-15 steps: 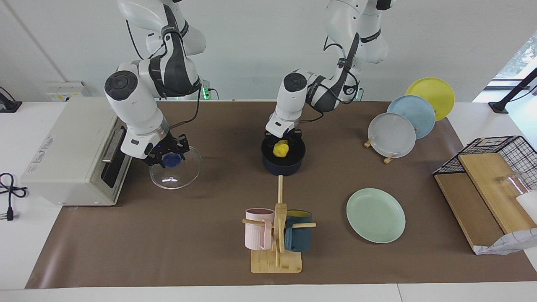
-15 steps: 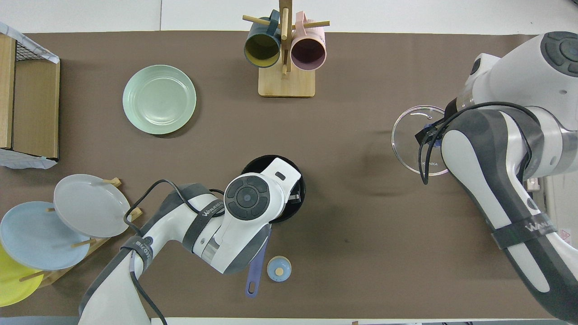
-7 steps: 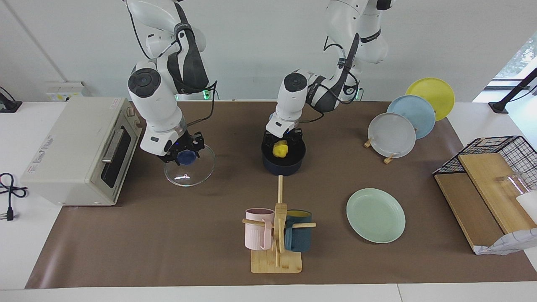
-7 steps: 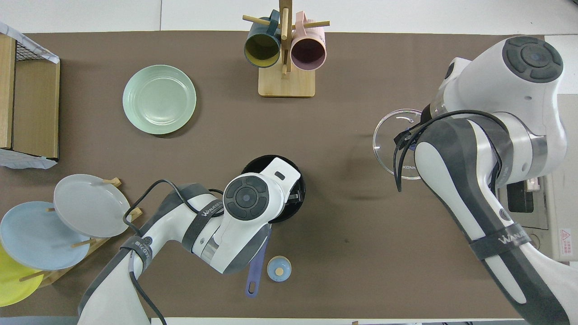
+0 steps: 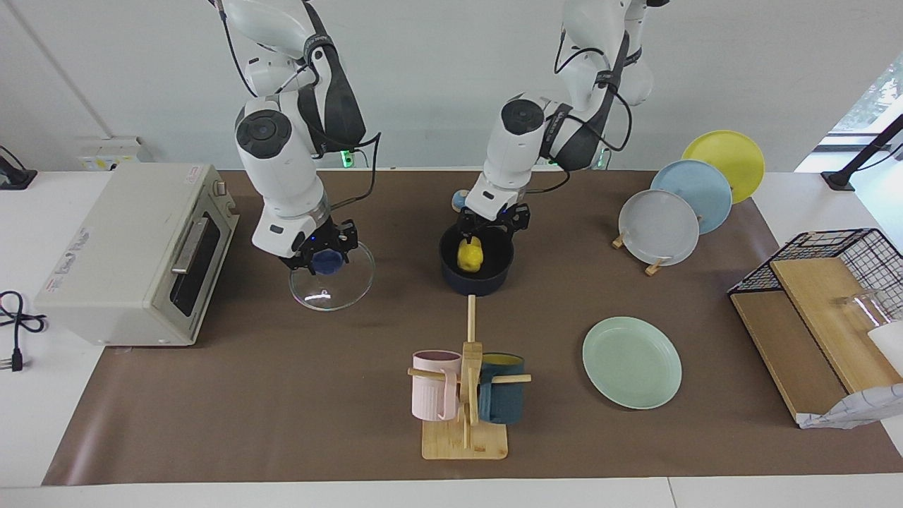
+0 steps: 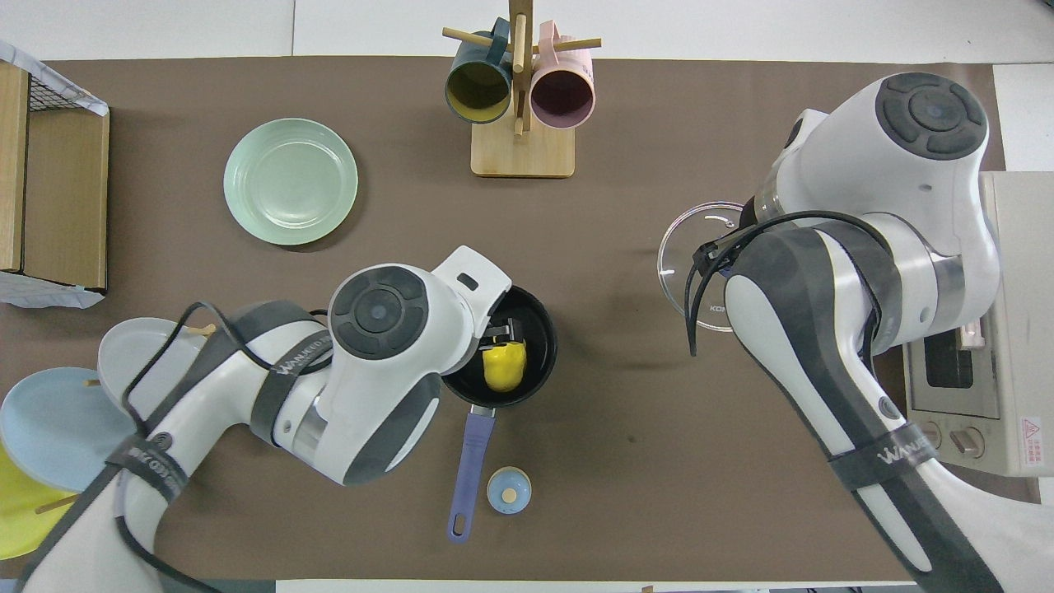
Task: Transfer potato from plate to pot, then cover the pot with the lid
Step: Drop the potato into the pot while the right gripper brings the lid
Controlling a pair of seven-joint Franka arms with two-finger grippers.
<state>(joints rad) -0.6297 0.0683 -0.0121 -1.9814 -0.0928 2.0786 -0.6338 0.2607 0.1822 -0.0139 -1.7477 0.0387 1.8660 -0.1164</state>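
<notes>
The yellow potato point(image 5: 470, 254) lies inside the dark navy pot point(image 5: 477, 281) at the middle of the table; it also shows in the overhead view point(image 6: 503, 366). My left gripper point(image 5: 492, 224) hangs open just above the pot, clear of the potato. My right gripper point(image 5: 326, 259) is shut on the blue knob of the glass lid point(image 5: 331, 286) and holds it in the air between the toaster oven and the pot. The mint-green plate point(image 5: 631, 361) is bare, farther from the robots than the pot, toward the left arm's end.
A toaster oven point(image 5: 134, 250) stands at the right arm's end. A wooden mug rack point(image 5: 465, 395) stands farther out than the pot. A small bell point(image 6: 508, 490) sits beside the pot's handle point(image 6: 468, 469). A plate rack point(image 5: 695, 197) and a wire basket point(image 5: 839, 247) stand at the left arm's end.
My right gripper has carried the lid from beside the toaster oven toward the pot. My left gripper has let go of the potato and risen above the pot.
</notes>
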